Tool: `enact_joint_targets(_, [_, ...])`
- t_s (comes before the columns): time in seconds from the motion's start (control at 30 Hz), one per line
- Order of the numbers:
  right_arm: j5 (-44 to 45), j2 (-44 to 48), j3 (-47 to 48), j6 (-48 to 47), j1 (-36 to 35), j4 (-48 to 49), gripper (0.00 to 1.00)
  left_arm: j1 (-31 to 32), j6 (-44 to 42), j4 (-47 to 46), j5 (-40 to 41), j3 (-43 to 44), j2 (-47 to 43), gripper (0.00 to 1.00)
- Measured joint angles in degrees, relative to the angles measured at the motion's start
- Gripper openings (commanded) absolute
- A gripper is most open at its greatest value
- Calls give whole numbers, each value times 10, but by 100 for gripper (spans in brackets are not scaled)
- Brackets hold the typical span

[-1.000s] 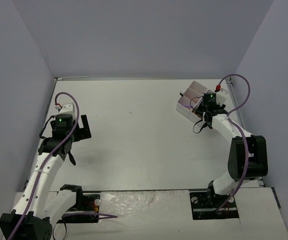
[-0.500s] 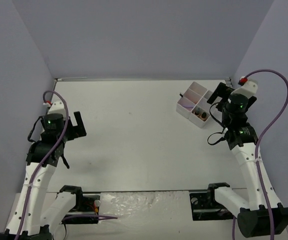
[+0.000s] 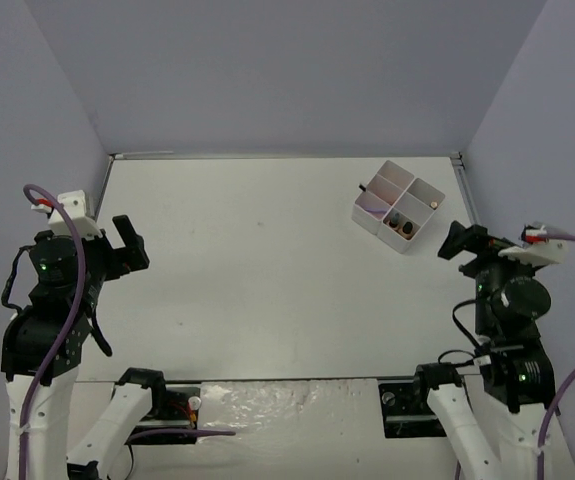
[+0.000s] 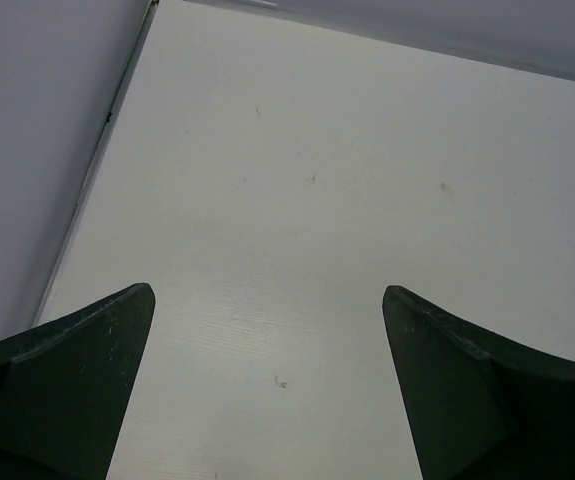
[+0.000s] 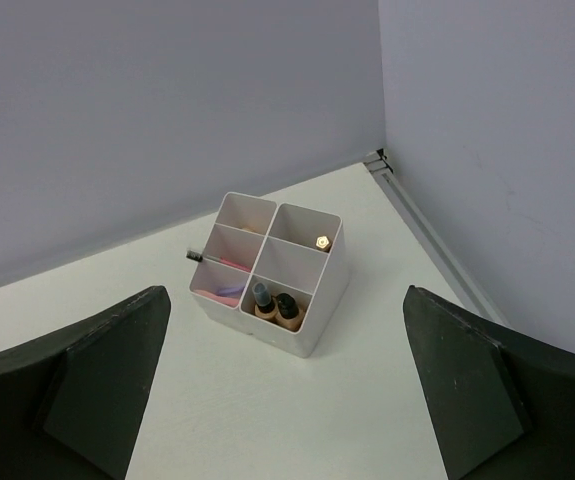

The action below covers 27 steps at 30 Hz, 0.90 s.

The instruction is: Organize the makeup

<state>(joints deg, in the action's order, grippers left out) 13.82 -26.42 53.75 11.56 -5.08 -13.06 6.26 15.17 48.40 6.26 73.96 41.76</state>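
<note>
Apparently sorting finished: makeup [image 3: 400, 225] sits inside white tray [image 5: 328, 292] at far right of desk [image 3: 267, 270], like with like; tan bottles [image 5: 272, 304] share near compartment, gold-tipped lipstick [image 5: 322, 241] behind, pencil [image 5: 199, 255] pokes over left rim. Left hand [image 3: 130, 243] spread, empty, above bare desk. Right hand [image 3: 459, 241] spread, empty, facing tray, well apart

Observe that your left arm [image 3: 45, 335] and right arm [image 3: 512, 300] are raised and reach forward over the desk. The left gripper [image 3: 127, 238] and right gripper [image 3: 456, 241] both show jaws spread wide, gripping nothing.
</note>
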Motion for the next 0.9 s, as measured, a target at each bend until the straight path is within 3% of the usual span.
enact_joint_targets(0.17, [-3, 65, -1, -9, -5, -34, 100, 0, -6, 9, 1, 1, 5, 97])
enact_joint_targets(0.57, [6, 72, 11, -8, -72, -113, 100, 0, 0, -6, 20, -106, -43, 97])
enact_joint_targets(0.9, [-2, 80, 24, -10, -106, -122, 100, 0, 15, -2, 29, -112, -51, 97])
